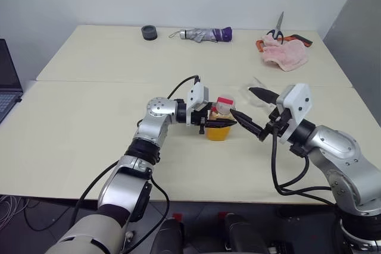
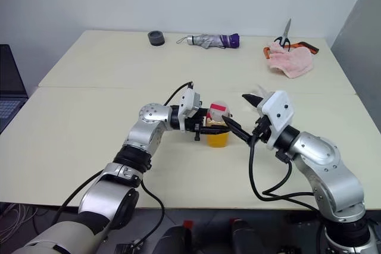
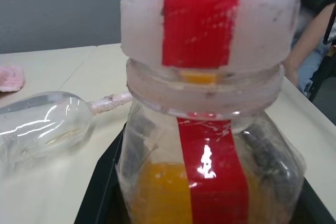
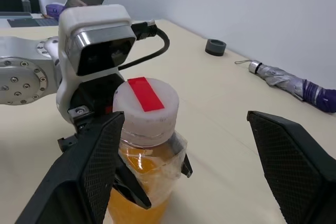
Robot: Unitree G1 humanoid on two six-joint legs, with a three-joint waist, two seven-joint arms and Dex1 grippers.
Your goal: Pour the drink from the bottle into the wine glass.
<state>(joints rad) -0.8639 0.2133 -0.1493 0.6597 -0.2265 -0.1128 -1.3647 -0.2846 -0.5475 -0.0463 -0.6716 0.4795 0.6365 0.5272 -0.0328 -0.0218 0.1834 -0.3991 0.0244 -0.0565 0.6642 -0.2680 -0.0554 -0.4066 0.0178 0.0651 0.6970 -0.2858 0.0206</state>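
The bottle (image 1: 216, 133) stands upright mid-table, clear, with orange drink (image 3: 157, 192) in its lower half and a white cap (image 4: 147, 103) crossed by a red strip. My left gripper (image 1: 221, 123) reaches in level from the left and is shut on the bottle's body. My right gripper (image 1: 253, 111) hangs open just right of the cap, one finger (image 4: 89, 171) close beside it and the other finger (image 4: 294, 161) well clear. The wine glass (image 3: 44, 127) lies on its side on the table beyond the bottle.
At the table's far edge lie a folded grey and purple umbrella (image 1: 205, 34), a black ring (image 1: 149, 32), scissors (image 1: 277, 28) and a pink cloth (image 1: 284, 53). A laptop (image 1: 7, 81) sits at the left. A person's arm (image 3: 310, 40) shows beyond the table.
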